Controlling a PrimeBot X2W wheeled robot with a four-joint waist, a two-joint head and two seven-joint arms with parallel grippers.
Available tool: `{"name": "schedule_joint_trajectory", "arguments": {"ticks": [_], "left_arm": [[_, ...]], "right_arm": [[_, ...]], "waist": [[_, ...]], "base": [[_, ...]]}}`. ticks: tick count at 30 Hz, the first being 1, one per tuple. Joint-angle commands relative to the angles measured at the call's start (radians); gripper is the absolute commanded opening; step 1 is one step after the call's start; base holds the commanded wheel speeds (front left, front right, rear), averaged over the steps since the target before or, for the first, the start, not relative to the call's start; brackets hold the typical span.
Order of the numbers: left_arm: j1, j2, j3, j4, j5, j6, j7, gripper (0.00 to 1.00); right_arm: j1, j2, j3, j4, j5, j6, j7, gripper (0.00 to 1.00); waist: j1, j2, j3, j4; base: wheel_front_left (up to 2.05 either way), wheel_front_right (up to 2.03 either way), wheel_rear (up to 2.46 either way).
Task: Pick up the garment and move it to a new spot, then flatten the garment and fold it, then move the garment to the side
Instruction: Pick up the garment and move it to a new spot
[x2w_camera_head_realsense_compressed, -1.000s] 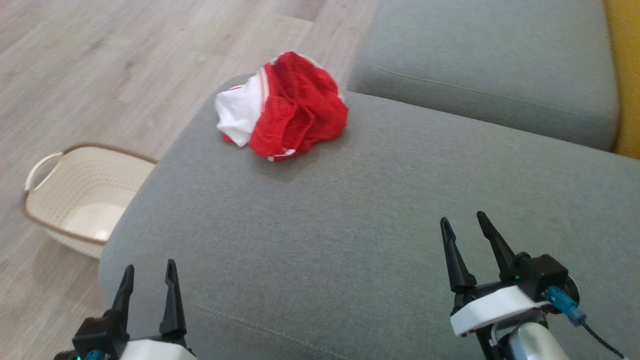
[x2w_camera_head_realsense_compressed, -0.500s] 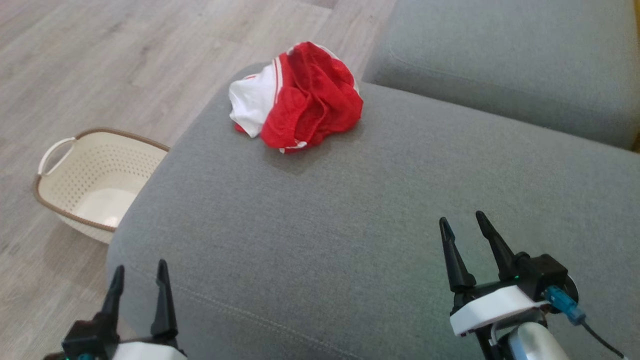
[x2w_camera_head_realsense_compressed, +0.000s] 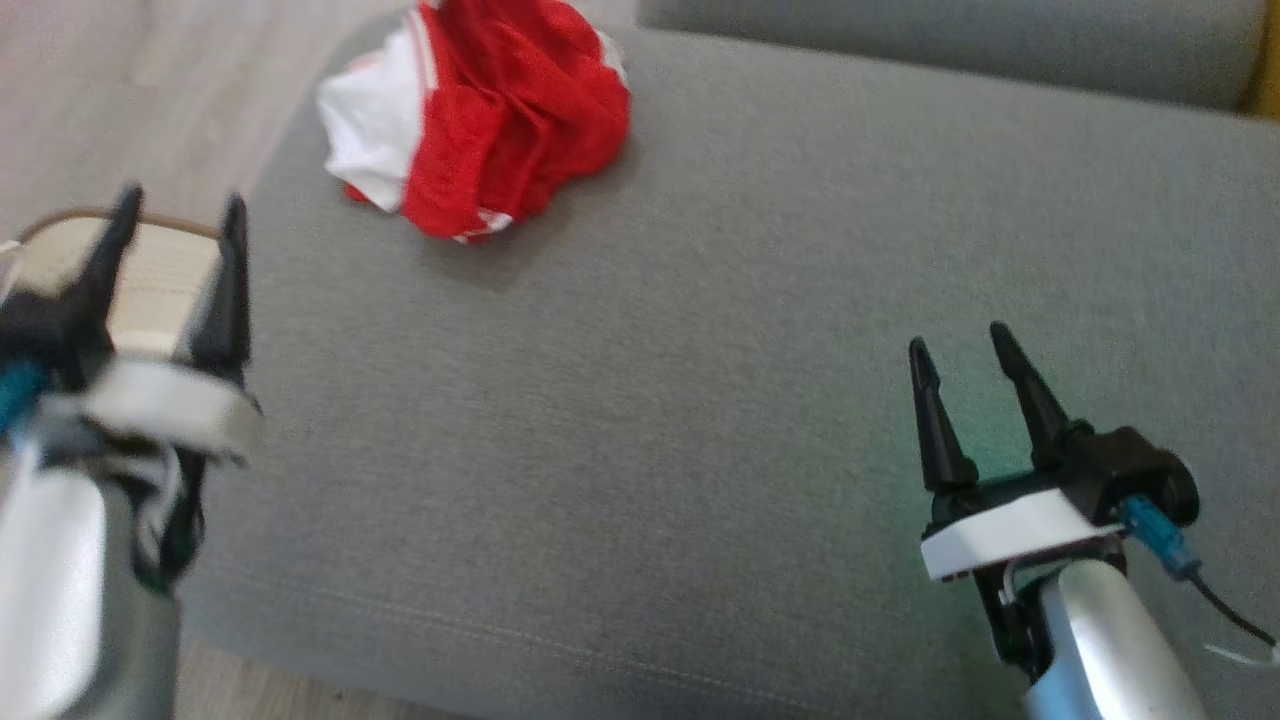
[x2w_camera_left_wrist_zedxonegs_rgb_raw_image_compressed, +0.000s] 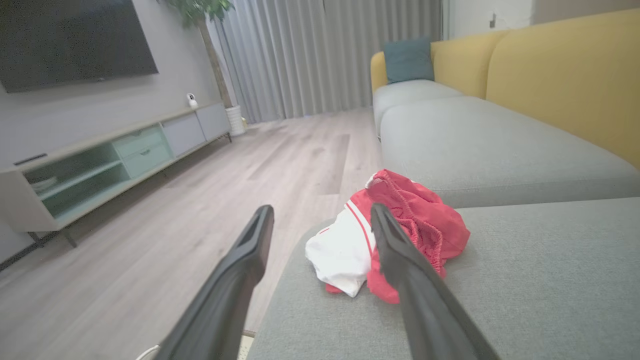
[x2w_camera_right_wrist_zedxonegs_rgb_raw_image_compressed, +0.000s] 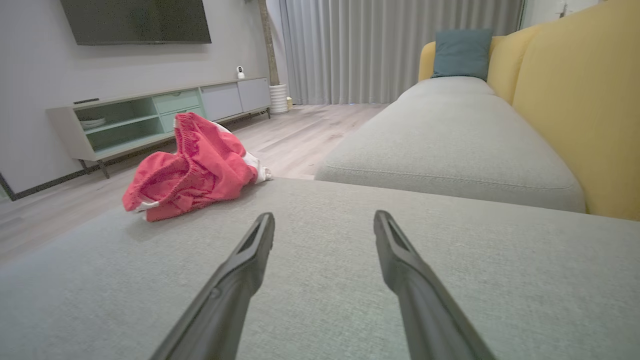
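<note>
The garment (x2w_camera_head_realsense_compressed: 480, 110) is a crumpled heap of red mesh and white cloth at the far left corner of the grey sofa cushion (x2w_camera_head_realsense_compressed: 700, 380); no lettering shows. The same heap lies in the left wrist view (x2w_camera_left_wrist_zedxonegs_rgb_raw_image_compressed: 400, 235) just beyond my left fingers, and in the right wrist view (x2w_camera_right_wrist_zedxonegs_rgb_raw_image_compressed: 192, 167) well ahead and to the left. My left gripper (x2w_camera_head_realsense_compressed: 180, 215) hangs open at the cushion's left edge, short of the garment. Over the cushion's near right part my right gripper (x2w_camera_head_realsense_compressed: 965, 345) is open and holds nothing.
A cream basket with a brown rim (x2w_camera_head_realsense_compressed: 150, 270) stands on the wood floor left of the sofa, behind my left fingers. A second grey cushion (x2w_camera_right_wrist_zedxonegs_rgb_raw_image_compressed: 450, 140) and a yellow backrest (x2w_camera_right_wrist_zedxonegs_rgb_raw_image_compressed: 585, 100) lie beyond. A TV console (x2w_camera_left_wrist_zedxonegs_rgb_raw_image_compressed: 100, 160) lines the left wall.
The head camera has tipped down and shifted, so the garment sits higher and more to the left. My left gripper has risen and moved forward toward the garment. The right gripper has gone down a little.
</note>
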Motion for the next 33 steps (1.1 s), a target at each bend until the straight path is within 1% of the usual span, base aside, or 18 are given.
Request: {"name": "schedule_joint_trajectory", "arguments": {"ticks": [1, 6, 9, 14, 16, 19, 23, 27, 30, 32, 33], "left_arm": [[-0.072, 0.040, 0.031, -0.014, -0.015, -0.007, 0.014, 1.00], [-0.252, 0.092, 0.004, 0.128, -0.047, -0.038, 0.084, 1.00], [-0.333, 0.109, -0.022, 0.223, -0.082, -0.050, 0.116, 1.00], [-0.435, 0.133, -0.072, 0.366, -0.133, -0.057, 0.148, 1.00], [-0.462, 0.141, -0.094, 0.415, -0.168, -0.059, 0.163, 1.00], [-0.494, 0.168, -0.141, 0.467, -0.236, -0.059, 0.188, 1.00], [-0.522, 0.204, -0.180, 0.517, -0.310, -0.059, 0.205, 1.00], [-0.536, 0.226, -0.195, 0.581, -0.335, -0.059, 0.218, 1.00], [-0.544, 0.232, -0.198, 0.616, -0.335, -0.059, 0.221, 1.00], [-0.552, 0.235, -0.199, 0.645, -0.330, -0.050, 0.217, 1.00], [-0.556, 0.235, -0.200, 0.656, -0.328, -0.047, 0.215, 0.95]], "right_arm": [[-0.039, -0.005, 0.018, -0.037, -0.010, 0.008, -0.010, 1.00], [-0.080, -0.005, 0.014, -0.055, -0.027, 0.008, -0.010, 1.00], [-0.098, -0.005, 0.012, -0.066, -0.036, 0.008, -0.010, 1.00], [-0.119, -0.005, 0.005, -0.083, -0.052, 0.008, -0.010, 1.00], [-0.126, -0.005, 0.007, -0.089, -0.055, 0.008, -0.010, 1.00], [-0.135, -0.005, 0.011, -0.099, -0.058, 0.008, -0.010, 1.00], [-0.138, -0.005, 0.011, -0.108, -0.057, 0.008, -0.010, 1.00], [-0.139, -0.005, 0.010, -0.111, -0.053, 0.008, -0.010, 1.00], [-0.141, -0.005, 0.010, -0.113, -0.052, 0.008, -0.010, 1.00], [-0.144, -0.005, 0.010, -0.112, -0.050, 0.008, -0.010, 1.00], [-0.144, -0.005, 0.009, -0.112, -0.049, 0.008, -0.010, 1.00]], "waist": [[0.0000, 0.0000, 0.073, -0.065], [0.0000, 0.0000, 0.155, -0.130], [0.0000, 0.0000, 0.196, -0.163], [0.0000, 0.0000, 0.252, -0.203], [0.0000, 0.0000, 0.269, -0.216], [0.0000, 0.0000, 0.292, -0.234], [0.0000, 0.0000, 0.315, -0.250], [0.0000, 0.0000, 0.331, -0.262], [0.0000, 0.0000, 0.337, -0.266], [0.0000, 0.0000, 0.340, -0.270], [0.0000, 0.0000, 0.339, -0.271]], "base": [[0.00, 0.00, 0.00], [0.00, 0.00, 0.00], [0.00, 0.00, 0.00], [0.00, 0.00, 0.00], [0.00, 0.00, 0.00], [0.00, 0.00, 0.00], [0.00, 0.00, 0.00], [0.00, 0.00, 0.00], [0.00, 0.00, 0.00], [0.00, 0.00, 0.00], [0.00, 0.00, 0.00]]}}
